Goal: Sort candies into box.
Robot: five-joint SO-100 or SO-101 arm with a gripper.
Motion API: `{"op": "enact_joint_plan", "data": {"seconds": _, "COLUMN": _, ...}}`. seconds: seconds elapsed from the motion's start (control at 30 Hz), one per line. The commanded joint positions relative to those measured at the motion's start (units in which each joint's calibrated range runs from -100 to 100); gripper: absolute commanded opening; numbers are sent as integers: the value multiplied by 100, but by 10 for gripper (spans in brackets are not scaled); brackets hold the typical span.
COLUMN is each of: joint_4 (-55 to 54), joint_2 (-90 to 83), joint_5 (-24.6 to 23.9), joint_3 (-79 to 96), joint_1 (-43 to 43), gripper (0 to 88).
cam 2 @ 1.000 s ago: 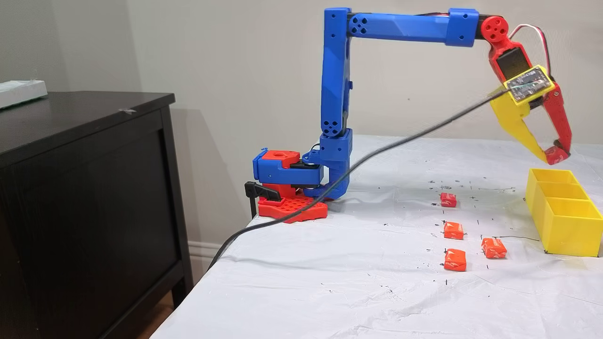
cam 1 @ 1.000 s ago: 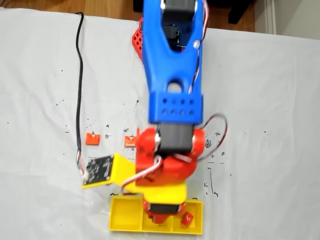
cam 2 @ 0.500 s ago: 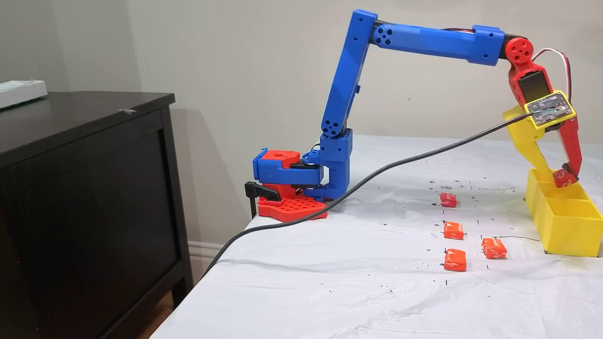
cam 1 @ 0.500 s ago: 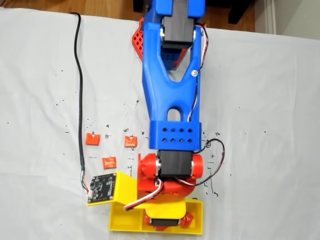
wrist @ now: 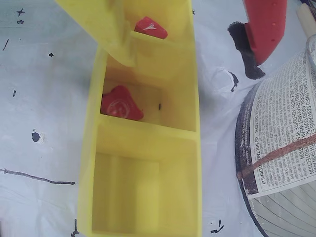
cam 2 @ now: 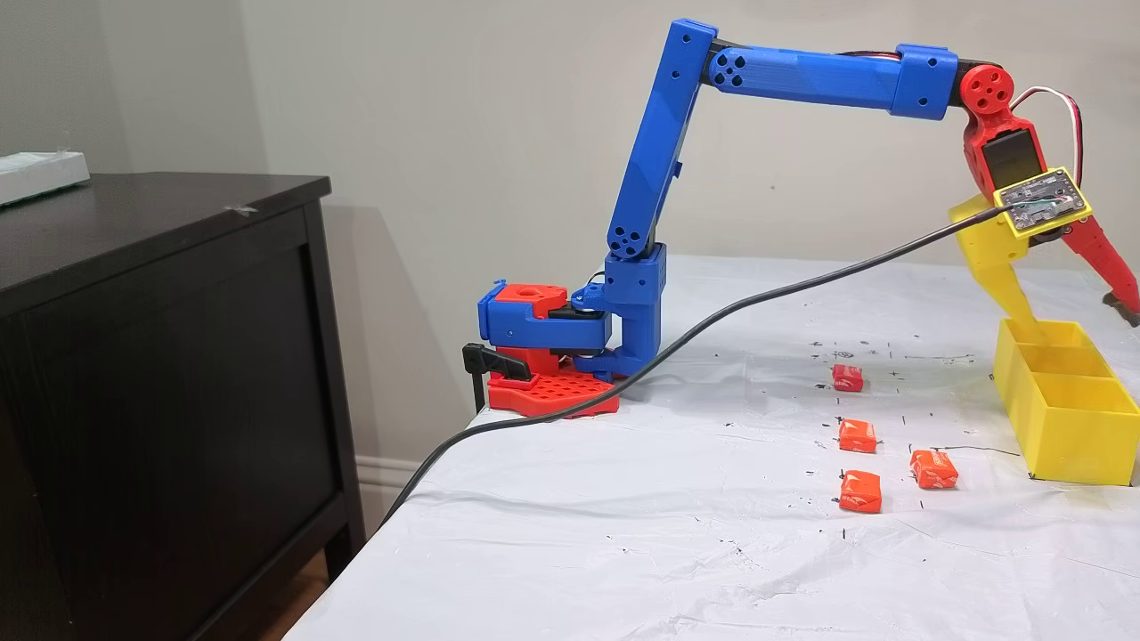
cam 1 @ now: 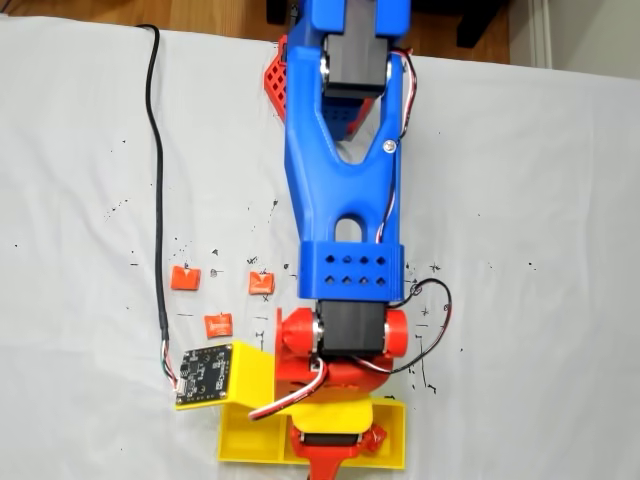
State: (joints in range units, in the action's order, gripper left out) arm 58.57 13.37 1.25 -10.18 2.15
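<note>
Fingers spread wide apart, holding nothing: gripper (cam 2: 1078,316) above the far end of the yellow box (cam 2: 1069,427) in the side fixed view, yellow finger (cam 2: 1002,285) pointing down to the box rim, red finger (cam 2: 1109,263) swung out to the right, away from the box. In the wrist view, same open stance: yellow finger (wrist: 106,24) over the top compartment wall, red finger (wrist: 264,24) out over the white cloth at the upper right.

Inside the box (wrist: 192,148) in the wrist view, 3 compartments in a row. 1 red candy (wrist: 121,102) lying in the middle compartment, against its left wall. Another red candy (wrist: 150,27) in the top compartment. Bottom compartment without candy.

On the counter (cam 2: 623,534), covered with white cloth with small black marks, 4 more candies left of the box in the side fixed view: 1 dark red (cam 2: 848,377) farthest back, then 3 orange-red (cam 2: 858,435), (cam 2: 860,491), (cam 2: 933,469), all well apart from each other. In the top-down fixed view, 3 of them visible (cam 1: 185,277), (cam 1: 261,283), (cam 1: 218,324), left of the blue arm (cam 1: 345,200).

Black cable (cam 2: 668,347) hanging from the wrist camera board down over the counter edge.
</note>
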Motion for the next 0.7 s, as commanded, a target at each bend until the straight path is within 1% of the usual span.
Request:
{"op": "enact_joint_plan", "data": {"seconds": 0.0, "joint_4": 58, "joint_2": -344, "joint_5": 34, "joint_3": -480, "joint_1": 102, "gripper": 294}}
{"op": "enact_joint_plan", "data": {"seconds": 0.17, "joint_4": 66, "joint_2": -573, "joint_5": 63, "joint_3": -352, "joint_1": 84, "gripper": 232}}
{"op": "enact_joint_plan", "data": {"seconds": 0.27, "joint_4": 107, "joint_2": -768, "joint_5": 88, "joint_3": -288, "joint_1": 57, "gripper": 173}}
{"op": "enact_joint_plan", "data": {"seconds": 0.3, "joint_4": 115, "joint_2": -853, "joint_5": 98, "joint_3": -252, "joint_1": 57, "gripper": 144}}
{"op": "enact_joint_plan", "data": {"seconds": 0.33, "joint_4": 107, "joint_2": -1031, "joint_5": 122, "joint_3": -125, "joint_1": 48, "gripper": 75}}
{"op": "enact_joint_plan", "data": {"seconds": 0.4, "joint_4": 107, "joint_2": -1218, "joint_5": 132, "joint_3": 3, "joint_1": 48, "gripper": 2}}
{"op": "enact_joint_plan", "data": {"seconds": 0.57, "joint_4": 328, "joint_2": -1608, "joint_5": 142, "joint_3": 240, "joint_1": 48, "gripper": 2}}
{"op": "enact_joint_plan", "data": {"seconds": 0.67, "joint_4": 492, "joint_2": -1939, "joint_5": 156, "joint_3": 667, "joint_1": 102, "gripper": 2}}
